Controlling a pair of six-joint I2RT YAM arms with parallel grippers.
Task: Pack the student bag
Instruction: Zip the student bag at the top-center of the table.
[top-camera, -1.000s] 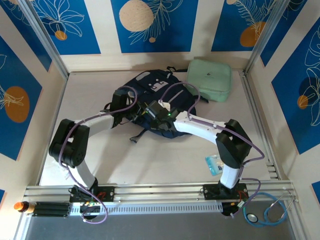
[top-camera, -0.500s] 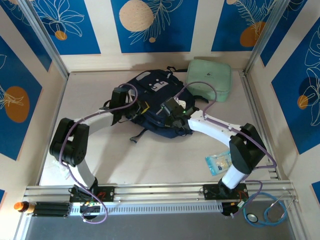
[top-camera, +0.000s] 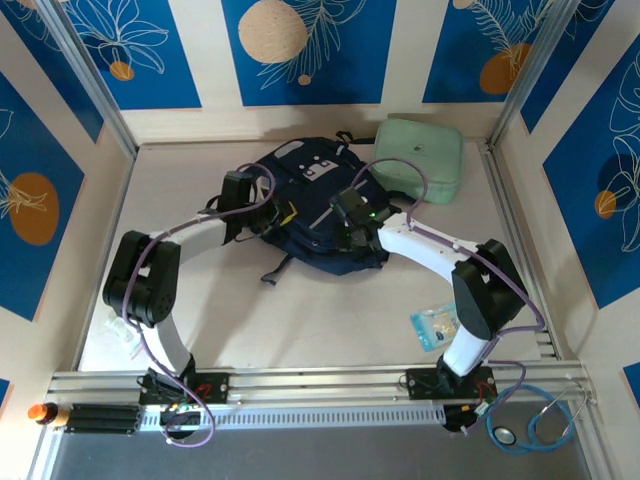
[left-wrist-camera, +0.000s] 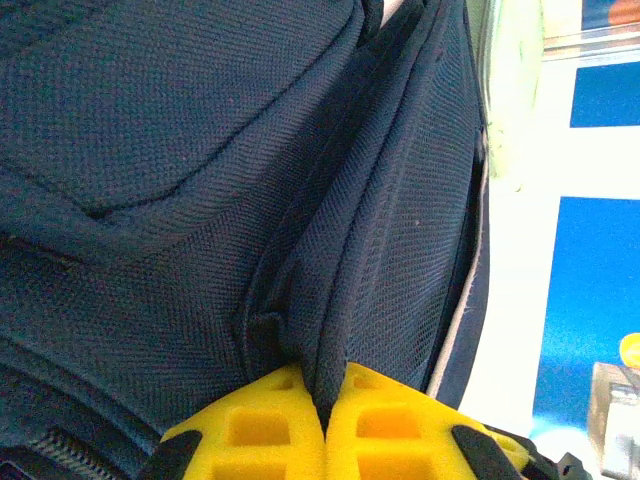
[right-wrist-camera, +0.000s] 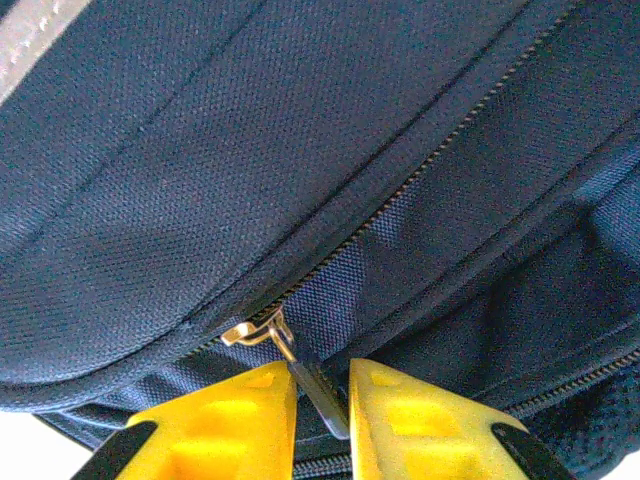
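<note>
Left fingers (left-wrist-camera: 332, 420): clenched on student bag (top-camera: 305, 195).
Right fingers (right-wrist-camera: 365, 392): moved toward 3 o'clock, slackening round zip pull (right-wrist-camera: 262, 332); hold unclear.
Zip run: likely done.

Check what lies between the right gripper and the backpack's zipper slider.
The right wrist view shows a black pull tab, hanging from the gold slider on the backpack and running into the gap of the right gripper; nothing else lies between.
</note>
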